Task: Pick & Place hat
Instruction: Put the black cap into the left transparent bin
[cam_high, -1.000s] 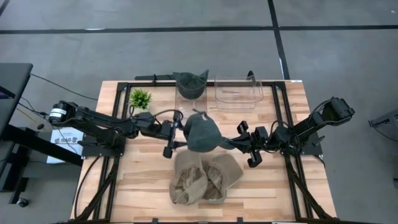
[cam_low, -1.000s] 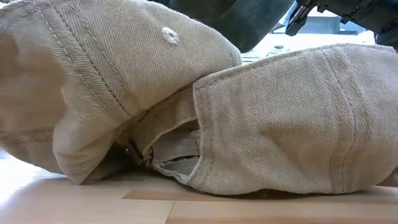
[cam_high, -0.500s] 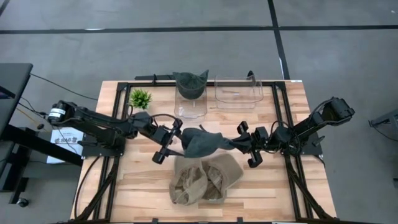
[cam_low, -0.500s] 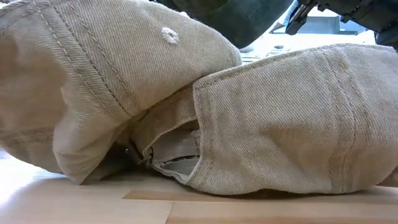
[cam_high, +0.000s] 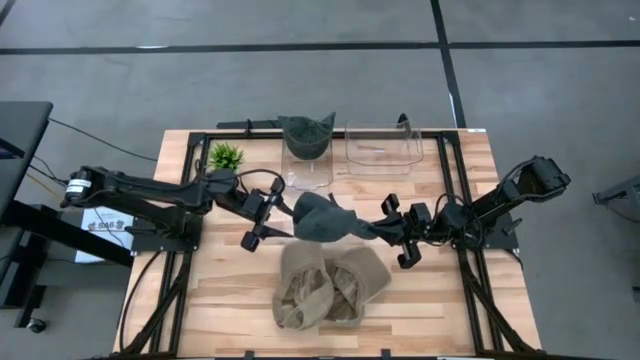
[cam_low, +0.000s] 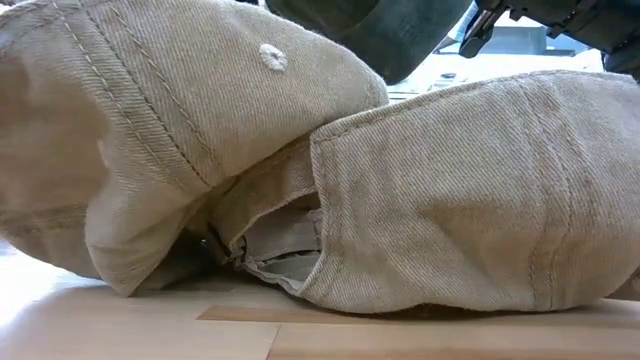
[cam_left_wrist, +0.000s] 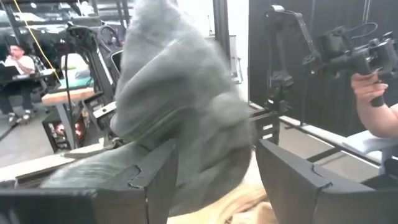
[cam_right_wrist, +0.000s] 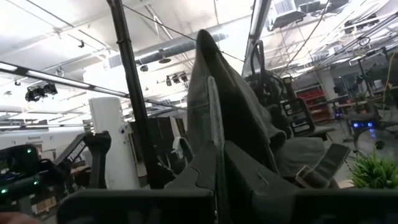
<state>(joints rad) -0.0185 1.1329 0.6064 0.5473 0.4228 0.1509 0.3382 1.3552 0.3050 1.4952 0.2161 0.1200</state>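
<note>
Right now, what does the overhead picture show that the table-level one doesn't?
Only the high view shows both arms whole, the left fingers open beside the grey hat, the right fingers pinching its edge, a small green plant and two clear bins. Only the low view shows the tan hats' stitching and a top button up close. Both share the tan hats and grey hat.

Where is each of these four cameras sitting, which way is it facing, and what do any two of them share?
High view: above the table, looking straight down; both arms show, left gripper open beside the grey hat, right gripper shut on it.
Low view: at tabletop height, looking level across; tan hats fill it, an arm's dark parts at upper right.
Left wrist view: on the left wrist, facing the grey hat past its own fingers.
Right wrist view: on the right wrist, its fingers clamping the hat.
Shared: both wrist views show the grey hat.
</note>
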